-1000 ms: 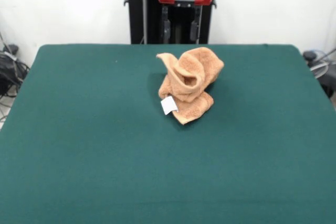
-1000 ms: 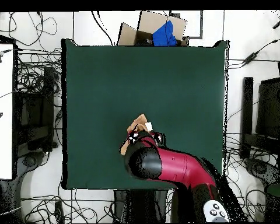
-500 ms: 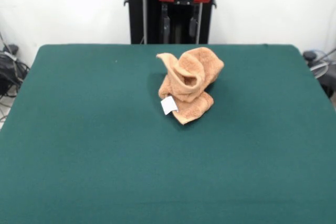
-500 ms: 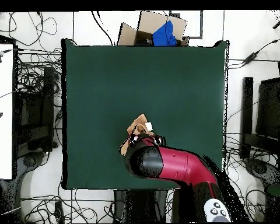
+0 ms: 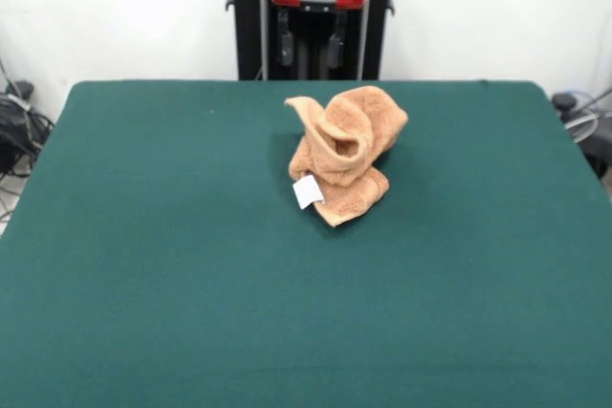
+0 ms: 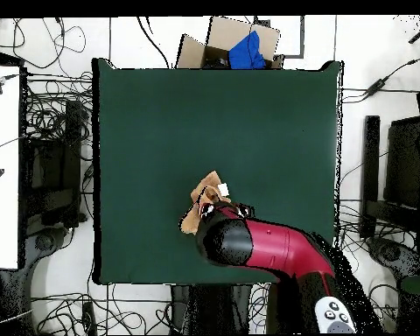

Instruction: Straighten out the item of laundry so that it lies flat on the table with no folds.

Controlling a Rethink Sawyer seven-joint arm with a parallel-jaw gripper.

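Note:
The peach-orange towel lies crumpled in a heap, standing up in folds, on the dark green table a little beyond its middle. Its white tag hangs at the heap's near left side. My gripper hangs from the red arm head at the top of the front view, raised above and behind the towel, with its two black fingers apart and nothing between them. In the overhead view the red arm covers part of the towel and hides the gripper.
A cardboard box with a blue item sits just beyond the table's edge opposite the robot. Cables lie on the floor round the table. A white bench stands at the overhead view's left.
The arm head has drifted left and slightly down in the front view. The towel has not moved.

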